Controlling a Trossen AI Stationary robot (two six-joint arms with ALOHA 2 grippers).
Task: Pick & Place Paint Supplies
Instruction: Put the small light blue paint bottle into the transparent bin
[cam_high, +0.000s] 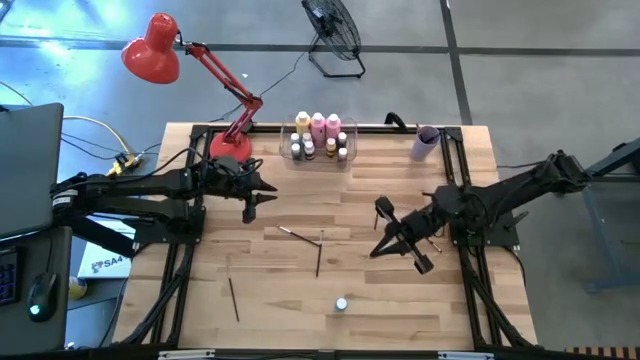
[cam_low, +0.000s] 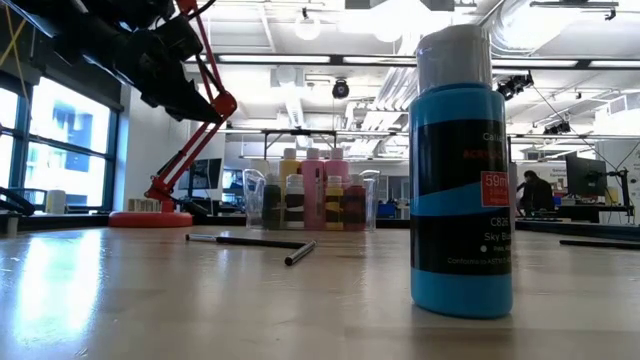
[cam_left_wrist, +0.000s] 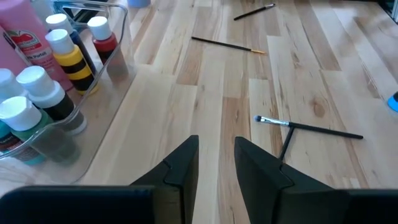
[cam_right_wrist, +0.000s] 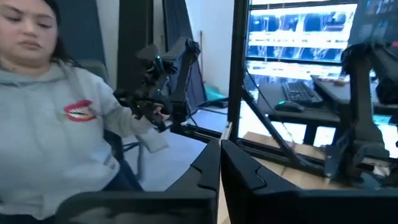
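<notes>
The wooden tabletop carries everything here. At the middle of its far edge sits a clear plastic bin holding the tall pink and yellow-orange paint bottles with a cluster of tiny white-capped bottles packed in front of them. A red desk lamp stands at the far left corner and a lilac cup near the far right corner.

The left claw hangs over the left half of the tabletop, just beside the bin, its fingers a little apart with nothing between them. The right claw is over the right half, fingers pressed together and empty, tipped up toward the room, where a seated person in a grey hoodie shows.

Two paintbrushes lie crossed near the tabletop's centre, another paintbrush toward the near left corner. One small blue bottle stands alone by the near edge.
</notes>
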